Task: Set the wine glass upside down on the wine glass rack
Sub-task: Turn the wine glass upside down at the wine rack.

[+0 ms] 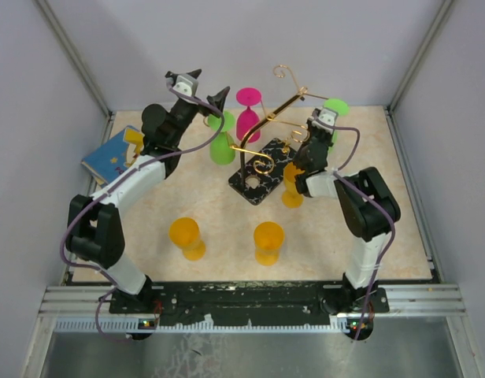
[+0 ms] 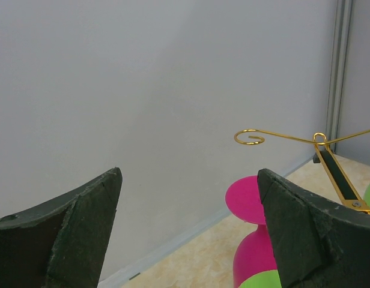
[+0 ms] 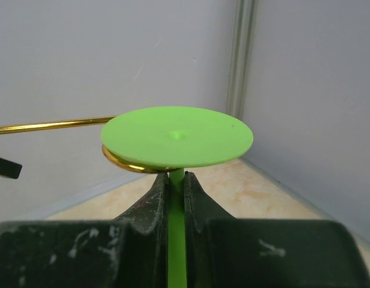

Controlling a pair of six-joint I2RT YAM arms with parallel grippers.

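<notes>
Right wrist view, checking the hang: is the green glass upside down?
Upside down: green glass foot faces up, stem in right gripper.

We see green wine glass (image 3: 176, 137) at 1 o'clock: matt smooth plastic; wine glass rack (image 2: 340, 177): glossy gold metal wire.

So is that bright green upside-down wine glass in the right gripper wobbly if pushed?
Probably light: the right gripper pinches the bright green wine glass by its thin stem. Its flat foot sits over the gold wire rack's curl, so a push might swing it.
</notes>
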